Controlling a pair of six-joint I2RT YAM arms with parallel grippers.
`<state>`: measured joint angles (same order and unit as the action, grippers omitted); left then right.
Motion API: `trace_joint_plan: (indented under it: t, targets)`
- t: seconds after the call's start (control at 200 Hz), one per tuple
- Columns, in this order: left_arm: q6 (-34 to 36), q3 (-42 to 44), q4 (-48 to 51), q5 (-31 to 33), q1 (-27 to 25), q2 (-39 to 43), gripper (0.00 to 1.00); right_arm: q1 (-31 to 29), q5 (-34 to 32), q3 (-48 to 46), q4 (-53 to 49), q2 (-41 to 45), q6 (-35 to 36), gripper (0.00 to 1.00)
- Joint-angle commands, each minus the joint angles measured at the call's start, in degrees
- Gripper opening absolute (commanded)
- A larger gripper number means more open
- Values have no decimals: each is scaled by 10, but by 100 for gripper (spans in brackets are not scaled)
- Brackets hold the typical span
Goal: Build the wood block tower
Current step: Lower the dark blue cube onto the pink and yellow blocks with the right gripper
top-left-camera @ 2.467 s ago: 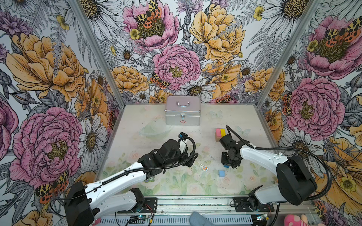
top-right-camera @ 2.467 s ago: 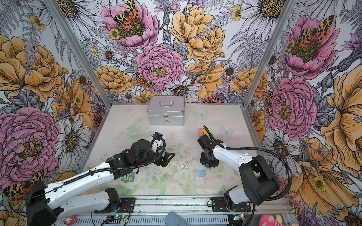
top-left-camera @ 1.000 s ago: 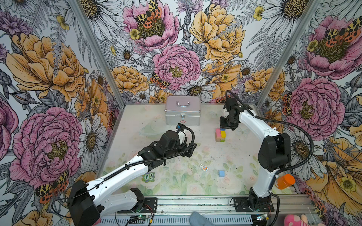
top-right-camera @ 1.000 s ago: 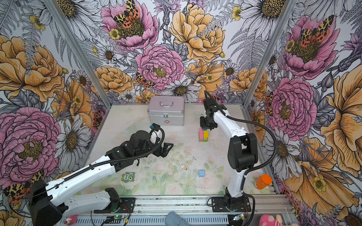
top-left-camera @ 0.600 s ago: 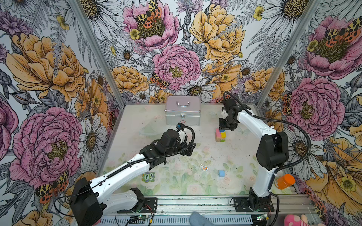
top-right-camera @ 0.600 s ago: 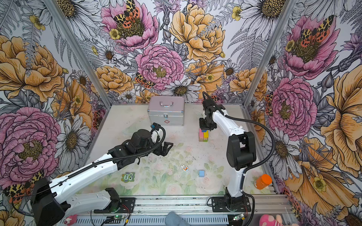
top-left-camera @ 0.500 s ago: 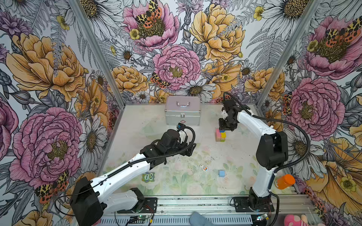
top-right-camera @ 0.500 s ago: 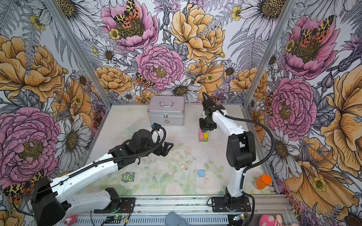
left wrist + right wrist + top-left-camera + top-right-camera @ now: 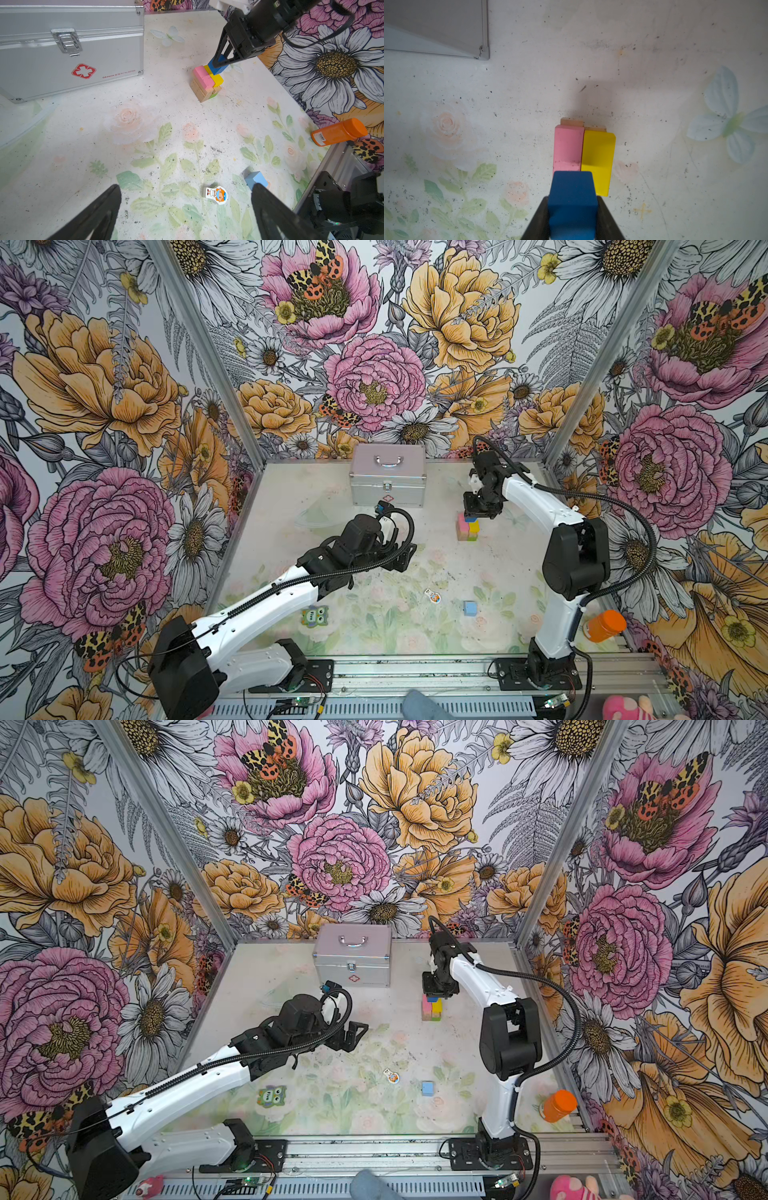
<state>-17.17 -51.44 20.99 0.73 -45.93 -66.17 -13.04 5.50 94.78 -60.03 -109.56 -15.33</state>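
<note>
The tower stands at the back right: tan and green blocks below, a pink block and a yellow block side by side on top. My right gripper is shut on a dark blue block, right over one end of the pink and yellow pair. Whether it touches them I cannot tell. My left gripper hovers open and empty over mid-table. A light blue cube lies loose near the front.
A silver metal case stands at the back centre, left of the tower. A flat cartoon figure piece and an owl piece lie near the front. An orange bottle lies at the front right edge.
My right gripper has carried the dark blue block from the front of the table to the tower and now holds still above it. The left arm has barely shifted.
</note>
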Motion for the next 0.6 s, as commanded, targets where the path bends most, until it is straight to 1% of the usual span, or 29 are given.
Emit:
trace_joint_plan:
  t: [0.0,0.59]
  targets:
    - [-6,0,-10,-6,5,20,99,4,4,11,0,-12,4,32]
    - [-4,1,-17,-8,13,14,99,7,-15,47,-2,-50,7,32]
